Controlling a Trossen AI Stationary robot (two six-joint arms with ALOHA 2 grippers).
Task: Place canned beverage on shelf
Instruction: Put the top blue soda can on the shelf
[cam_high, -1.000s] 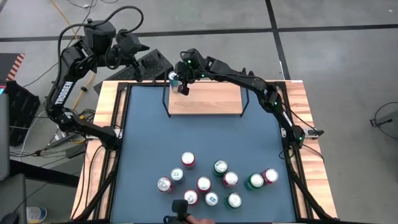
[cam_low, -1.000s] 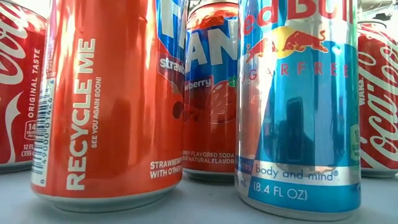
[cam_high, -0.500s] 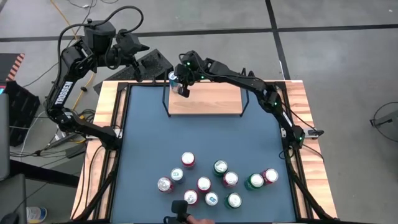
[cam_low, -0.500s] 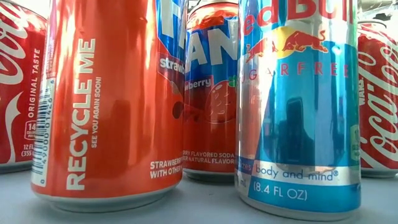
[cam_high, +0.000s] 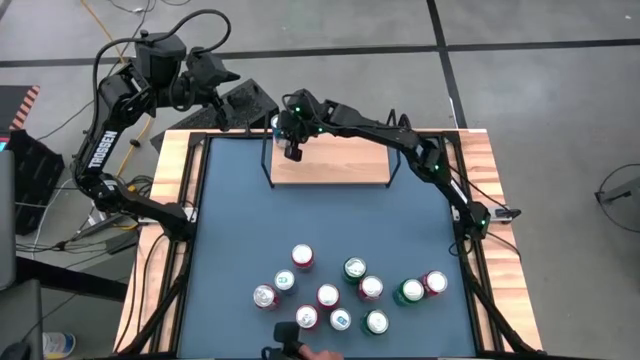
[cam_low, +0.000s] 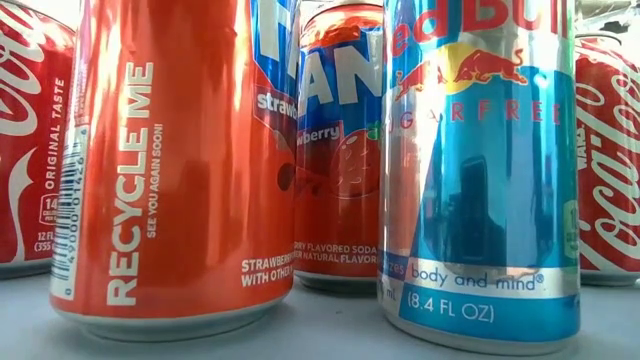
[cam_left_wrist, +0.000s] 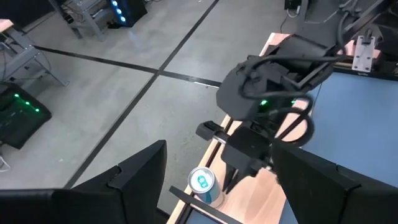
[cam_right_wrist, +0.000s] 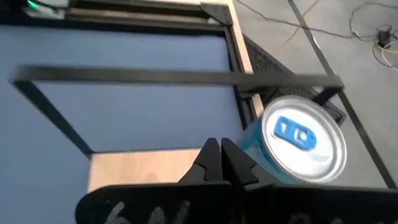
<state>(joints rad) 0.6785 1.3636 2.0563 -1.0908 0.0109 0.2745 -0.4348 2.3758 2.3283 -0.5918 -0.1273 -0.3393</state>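
Note:
The shelf (cam_high: 330, 160), a light-wood board with black wire ends, stands at the table's far edge. A blue can with a silver top (cam_high: 277, 122) stands upright on the shelf's far left corner; it also shows in the left wrist view (cam_left_wrist: 202, 182) and the right wrist view (cam_right_wrist: 303, 140). My right gripper (cam_high: 291, 152) is shut, pointing down, right beside the can on its right-near side (cam_right_wrist: 219, 152). My left gripper (cam_high: 222, 76) is open and empty beyond the table's far left corner. My right gripper's shut fingers (cam_left_wrist: 231, 180) stand close against the can's side, coming from above. I cannot tell whether they touch it. The can stands upright on the shelf board on its own base.
Several cans stand in a cluster (cam_high: 340, 290) near the table's near edge; in the low view an orange can (cam_low: 170, 160) and a blue energy-drink can (cam_low: 480, 160) fill the picture. The shelf's black wire frame (cam_right_wrist: 174, 76) rises beside the can. Bare blue table top (cam_high: 300, 220) lies between.
My right gripper has shifted a little toward the table's left and near edges beside the can. The can has stayed upright on the shelf's corner.

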